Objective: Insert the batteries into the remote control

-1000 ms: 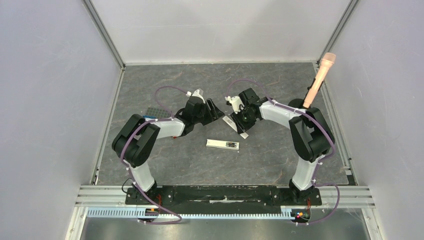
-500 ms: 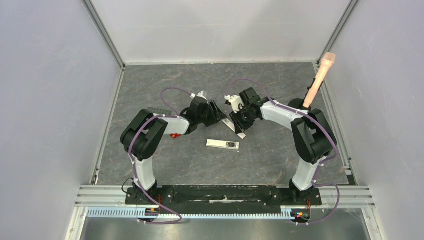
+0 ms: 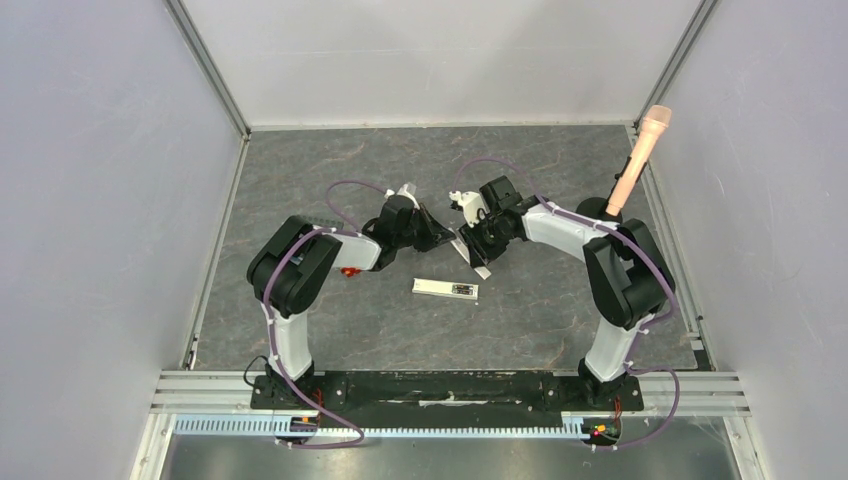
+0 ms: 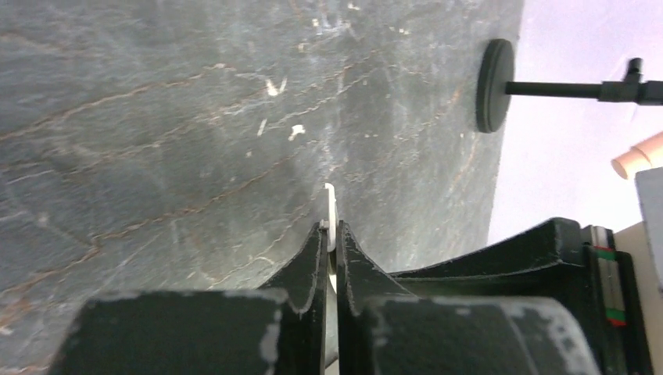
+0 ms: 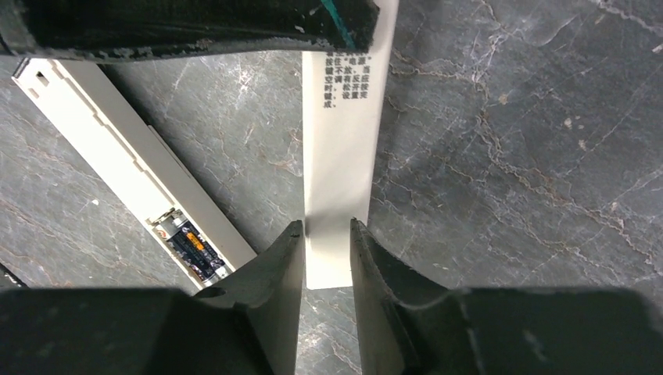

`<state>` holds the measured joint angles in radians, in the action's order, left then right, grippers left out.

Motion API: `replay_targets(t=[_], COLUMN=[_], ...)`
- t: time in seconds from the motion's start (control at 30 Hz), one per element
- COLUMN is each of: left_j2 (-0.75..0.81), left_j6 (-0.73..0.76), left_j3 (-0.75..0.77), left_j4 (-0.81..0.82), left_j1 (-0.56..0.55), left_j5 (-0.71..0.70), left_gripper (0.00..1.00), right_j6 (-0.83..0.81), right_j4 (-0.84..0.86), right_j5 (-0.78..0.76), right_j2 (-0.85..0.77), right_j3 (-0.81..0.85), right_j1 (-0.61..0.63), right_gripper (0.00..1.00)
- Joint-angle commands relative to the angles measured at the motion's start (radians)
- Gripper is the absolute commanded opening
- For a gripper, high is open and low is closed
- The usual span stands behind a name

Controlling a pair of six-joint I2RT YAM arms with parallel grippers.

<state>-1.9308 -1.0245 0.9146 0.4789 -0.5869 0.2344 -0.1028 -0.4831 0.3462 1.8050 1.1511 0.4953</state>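
Grey bench (image 3: 560,180). Pink microphone (image 3: 640,150) on stand at right edge. White remote control (image 3: 446,289) flat on bench between arms, compartment open. White battery cover (image 5: 340,156) just beyond remote, gripped at both ends: left fingers (image 4: 309,266) pinched narrow on thin edge, right fingers (image 5: 274,266) clamped on plain end. Dark batteries (image 5: 190,248) inside remote's open compartment.

Open table (image 3: 450,340) beside remote control (image 3: 445,288) (left fingers (image 4: 309,266), right fingers (image 5: 274,266) crowd behind)
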Motion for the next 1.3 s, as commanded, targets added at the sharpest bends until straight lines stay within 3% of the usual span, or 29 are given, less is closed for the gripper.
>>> replay_targets(t=[0.0, 0.13, 0.27, 0.37, 0.53, 0.67, 0.83, 1.07, 1.27], left_j2=[-0.017, 0.019, 0.099, 0.183, 0.379, 0.545, 0.711, 0.835, 0.866], left_j6=[-0.039, -0.043, -0.039, -0.035, -0.033, -0.044, -0.117, -0.184, -0.171], left_j3=[-0.012, -0.033, -0.065, -0.095, -0.137, -0.133, -0.149, -0.174, -0.178], left_j4=[0.096, 0.119, 0.128, 0.144, 0.111, 0.026, -0.056, -0.051, -0.026], left_j1=[-0.005, -0.004, -0.001, 0.001, 0.003, -0.001, -0.019, -0.046, -0.056], left_j5=[0.039, 0.032, 0.017, -0.001, -0.071, -0.13, -0.214, -0.277, -0.292], left_gripper=[0.02, 0.02, 0.02, 0.02, 0.02, 0.02, 0.02, 0.02, 0.02], right_j6=[-0.005, 0.023, 0.08, 0.278, 0.793, 1.095, 1.289, 1.51, 1.623], right_j4=[0.041, 0.076, 0.11, 0.206, 0.641, 0.782, 1.001, 1.311, 1.531], right_j5=[-0.003, -0.054, -0.08, -0.099, -0.104, -0.156, -0.18, -0.129, -0.035], right_j2=[-0.063, -0.12, -0.194, -0.27, -0.516, -0.654, -0.783, -0.796, -0.731], right_j3=[-0.015, -0.034, -0.035, -0.071, -0.352, -0.504, -0.621, -0.709, -0.706], right_j1=[0.005, 0.004, 0.0, -0.015, -0.02, -0.019, -0.019, -0.012, 0.009], right_gripper=[0.38, 0.61, 0.67, 0.67, 0.68, 0.65, 0.66, 0.65, 0.5])
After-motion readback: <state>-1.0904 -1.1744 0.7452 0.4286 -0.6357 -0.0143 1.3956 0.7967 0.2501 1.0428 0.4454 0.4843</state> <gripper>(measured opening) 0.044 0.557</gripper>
